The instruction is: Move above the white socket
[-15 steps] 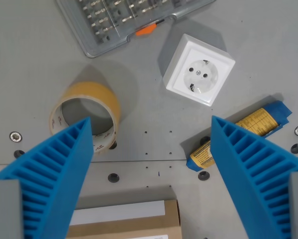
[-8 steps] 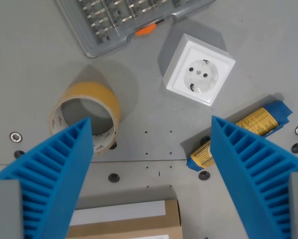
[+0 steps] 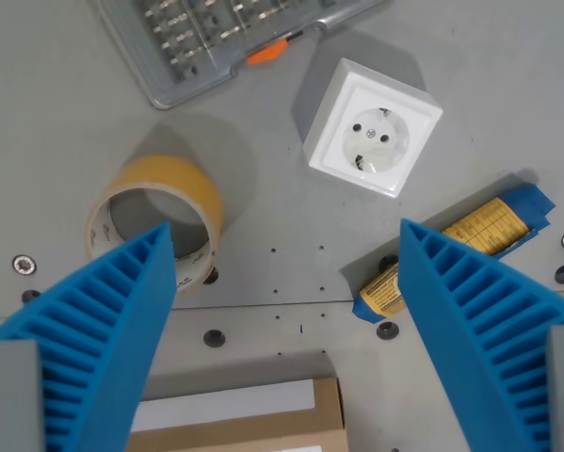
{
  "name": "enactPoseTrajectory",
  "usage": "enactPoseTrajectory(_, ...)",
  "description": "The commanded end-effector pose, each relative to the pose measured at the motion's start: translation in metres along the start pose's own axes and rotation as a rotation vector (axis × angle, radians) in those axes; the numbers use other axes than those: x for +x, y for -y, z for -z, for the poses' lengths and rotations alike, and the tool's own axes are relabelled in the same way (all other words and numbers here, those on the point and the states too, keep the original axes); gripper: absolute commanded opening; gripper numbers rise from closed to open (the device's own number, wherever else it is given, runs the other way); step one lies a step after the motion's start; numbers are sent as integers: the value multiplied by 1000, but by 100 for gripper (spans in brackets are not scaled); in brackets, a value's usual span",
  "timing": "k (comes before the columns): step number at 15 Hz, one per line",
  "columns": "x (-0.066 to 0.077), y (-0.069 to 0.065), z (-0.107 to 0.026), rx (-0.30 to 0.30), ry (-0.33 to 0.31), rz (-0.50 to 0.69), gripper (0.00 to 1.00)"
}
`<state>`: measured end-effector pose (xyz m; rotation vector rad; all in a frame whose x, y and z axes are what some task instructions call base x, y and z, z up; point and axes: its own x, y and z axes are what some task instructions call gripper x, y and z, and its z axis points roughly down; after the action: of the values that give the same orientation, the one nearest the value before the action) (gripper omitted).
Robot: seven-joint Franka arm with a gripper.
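Wrist view shows the gripper (image 3: 286, 235) spread wide and empty over the table (image 3: 56, 141), the white socket (image 3: 373, 127) lying beyond its blue fingers (image 3: 470, 311).

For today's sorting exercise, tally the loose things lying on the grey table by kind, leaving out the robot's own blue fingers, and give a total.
White socket: 1
Tape roll: 1
Clear bit case with orange latch: 1
Yellow-and-blue packet: 1
Cardboard box: 1
Total: 5
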<state>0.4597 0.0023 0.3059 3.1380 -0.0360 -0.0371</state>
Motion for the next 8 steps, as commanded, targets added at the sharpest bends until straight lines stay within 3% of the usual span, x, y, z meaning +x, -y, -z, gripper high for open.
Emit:
enactPoseTrajectory(1, -2, -5, -12, 1, -58, -102, 100)
enactPoseTrajectory(8, -5, -15, -38, 7, -83, -191, 100)
